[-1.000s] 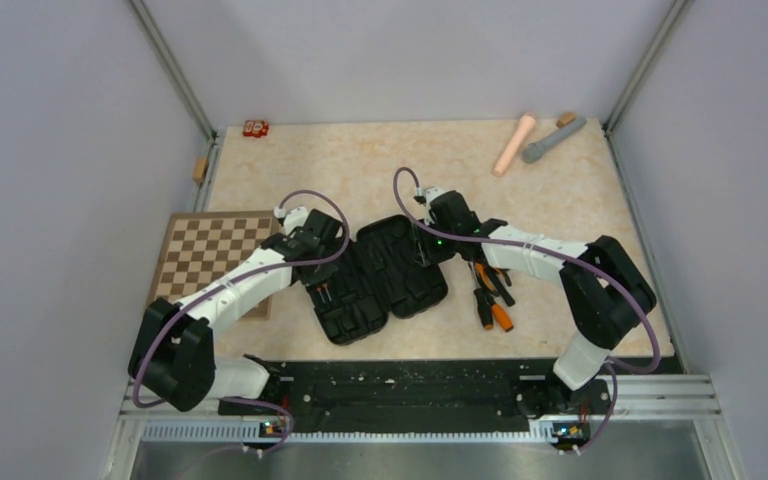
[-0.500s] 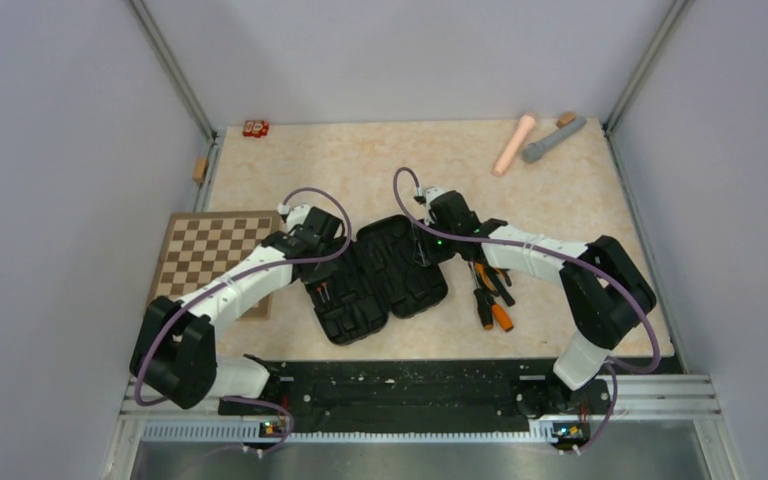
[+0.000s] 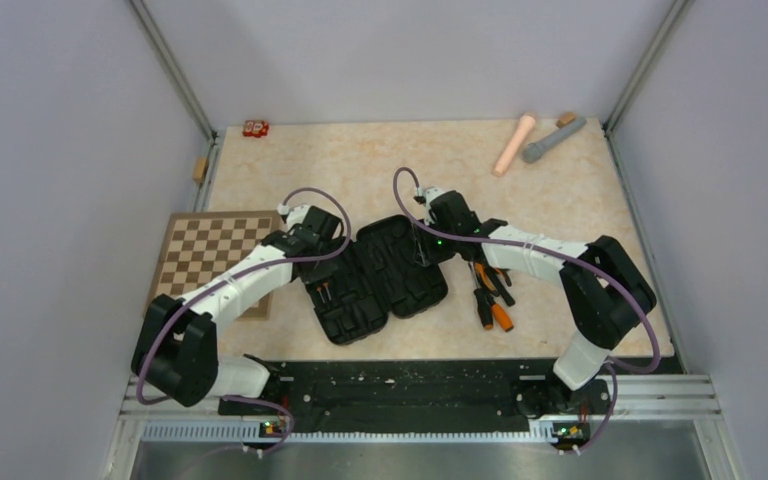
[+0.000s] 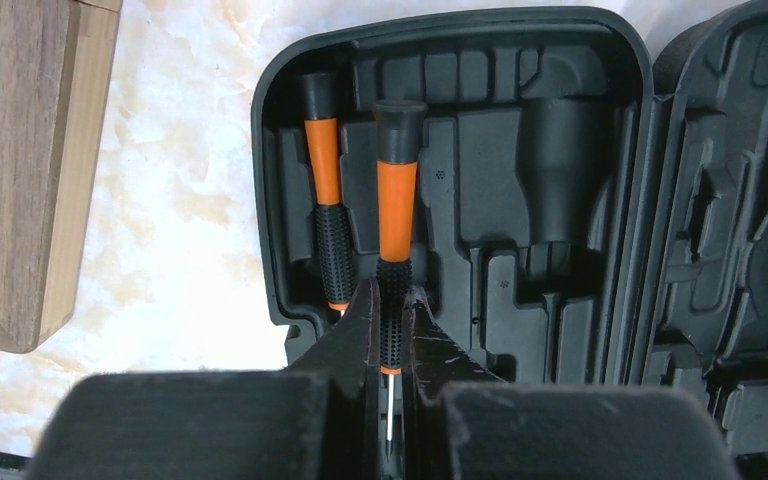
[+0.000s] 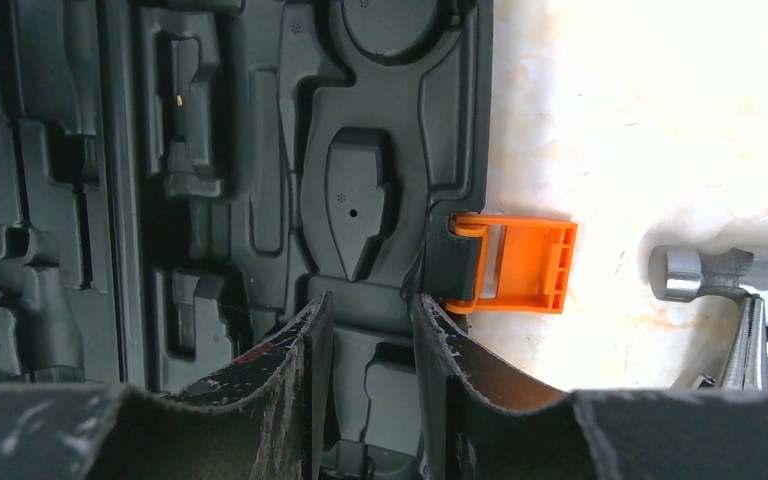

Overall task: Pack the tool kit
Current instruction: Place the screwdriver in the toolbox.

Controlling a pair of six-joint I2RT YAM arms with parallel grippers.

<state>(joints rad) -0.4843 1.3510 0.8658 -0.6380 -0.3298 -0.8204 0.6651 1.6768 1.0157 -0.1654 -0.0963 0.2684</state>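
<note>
Barely shifted, left gripper (image 4: 390,305) is clamped on a screwdriver (image 4: 397,200) inside the case (image 4: 560,150); right gripper (image 5: 370,305) is narrowly parted astride its rim.

A brown chessboard (image 3: 210,262) lies at the left edge of the beige marbled table (image 3: 360,170). Far right, a pink cylinder (image 3: 514,144) and a grey cylinder (image 3: 553,139) rest side by side. A small red object (image 3: 255,128) sits at the far-left corner.

Right gripper (image 5: 370,308), fingers narrowly parted, positioned over the open black case (image 5: 260,150) just beside its orange latch (image 5: 522,265); steel tool head (image 5: 705,272) on marbled table (image 5: 640,100).
</note>
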